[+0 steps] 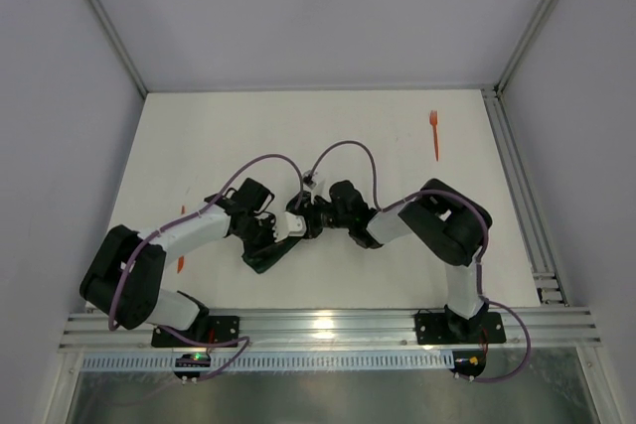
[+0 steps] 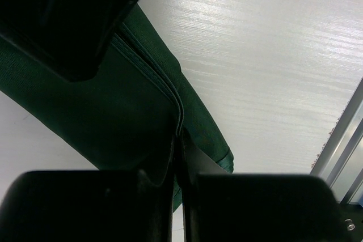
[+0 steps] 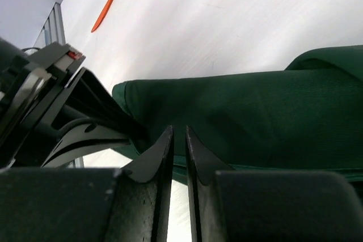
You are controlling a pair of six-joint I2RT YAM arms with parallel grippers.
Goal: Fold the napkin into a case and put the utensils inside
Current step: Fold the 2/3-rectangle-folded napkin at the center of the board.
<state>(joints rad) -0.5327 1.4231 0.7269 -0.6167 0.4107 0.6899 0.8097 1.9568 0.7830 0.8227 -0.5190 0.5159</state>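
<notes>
The dark green napkin [image 1: 266, 257] lies folded into a strip on the table between my two arms. My left gripper [image 1: 262, 239] is shut on a hemmed edge of the napkin [image 2: 142, 111], with the cloth pinched at its tips [image 2: 178, 134]. My right gripper [image 1: 298, 228] meets it from the right. Its jaws stand a narrow slit apart, with their tips [image 3: 178, 131] pressed into the napkin [image 3: 255, 123]. The orange fork [image 1: 434, 134] lies at the far right. A second orange utensil [image 1: 180, 264] lies by the left arm, partly hidden; it also shows in the right wrist view [image 3: 110, 1].
An aluminium rail [image 1: 328, 325] runs along the near edge and another [image 1: 522, 206] along the right side. Grey walls close in the table. Purple cables [image 1: 343, 146] loop above both wrists.
</notes>
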